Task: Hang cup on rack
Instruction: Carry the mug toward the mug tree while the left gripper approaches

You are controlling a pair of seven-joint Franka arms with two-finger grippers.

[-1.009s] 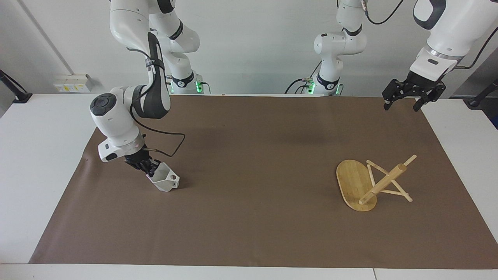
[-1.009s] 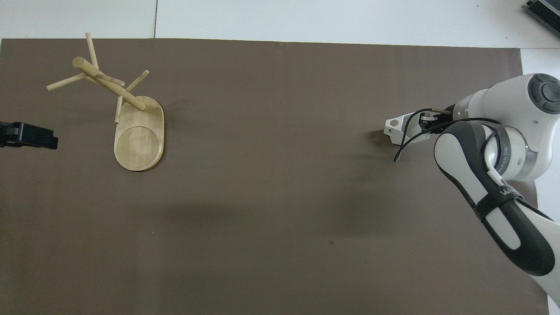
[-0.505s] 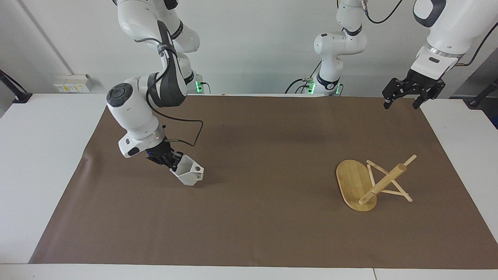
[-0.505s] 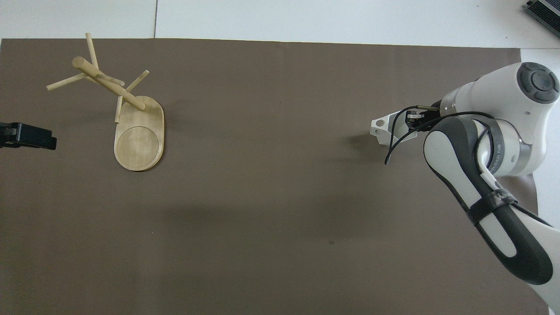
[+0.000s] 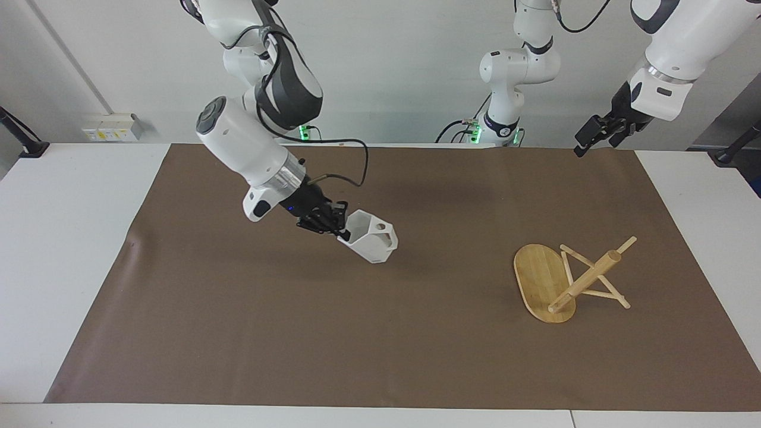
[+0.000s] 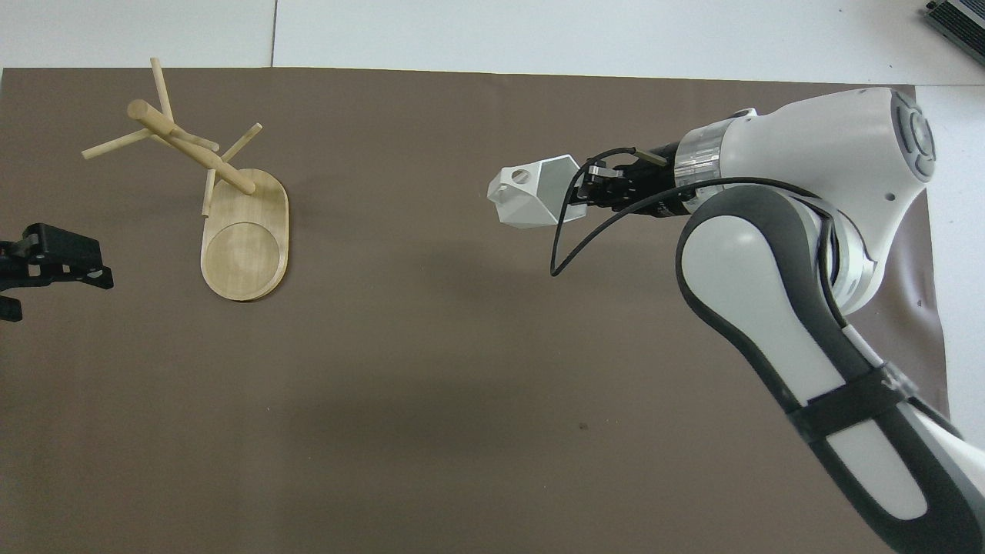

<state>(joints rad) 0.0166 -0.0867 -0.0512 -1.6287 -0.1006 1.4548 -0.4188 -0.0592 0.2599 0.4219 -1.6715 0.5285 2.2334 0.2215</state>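
Facing view is showing the brown mat [image 5: 380, 333] with the rack [image 5: 574, 279] standing toward the left arm's end of it, its oval base flat and its post with thin pegs rising above. Over the mat's middle, the right gripper [image 5: 333, 224] is carrying the cup [image 5: 371, 238] in the air, its fingers pinching the rim while the cup is tilting, mouth angled up. The pierced handle [image 6: 514, 178] is pointing toward the rack in the overhead view, well apart from it. Waiting over the mat's edge at its own end, the left gripper [image 5: 597, 134] is hanging with its jaws wide and holding nothing. Doing this carry well probably means keeping the handle leading, picking one free peg, lining the hole with that peg's tip, and sliding it on gently so the light rack is not tipping.
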